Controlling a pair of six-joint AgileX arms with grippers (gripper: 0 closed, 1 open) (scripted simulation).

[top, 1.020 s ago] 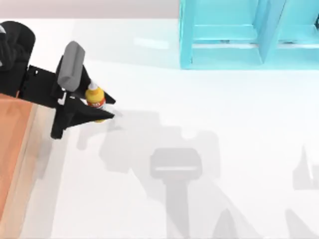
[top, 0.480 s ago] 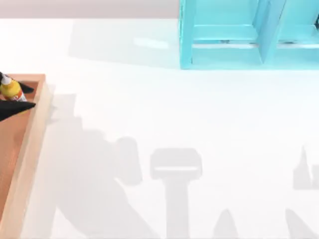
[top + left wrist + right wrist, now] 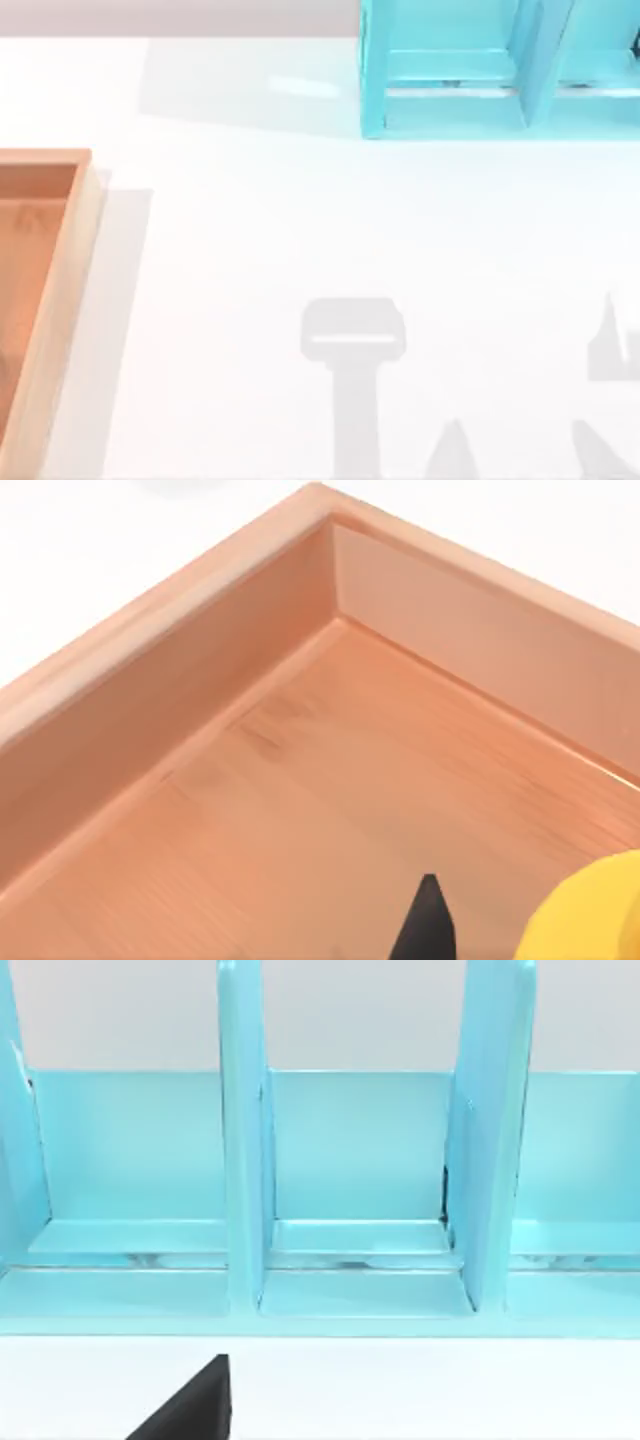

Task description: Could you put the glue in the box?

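The box point(image 3: 70, 260) of light brown wood lies at the table's left edge in the top view, its reddish-brown floor bare where it shows. The left wrist view looks down into a corner of the box point(image 3: 200, 710). There my left gripper point(image 3: 540, 945) hangs over the inner floor, shut on the yellow glue point(image 3: 595, 910), with one black fingertip point(image 3: 428, 925) beside the bottle. The bottle's cap and label are out of view.
A turquoise shelf-like frame point(image 3: 480, 70) stands at the back right of the table. My right gripper point(image 3: 195, 1405) is parked in front of the frame's open compartments point(image 3: 360, 1160). White tabletop point(image 3: 300, 220) stretches between box and frame.
My left arm has carried the glue leftward from the table, over the box's rim and out of the top view. The right arm has not moved.
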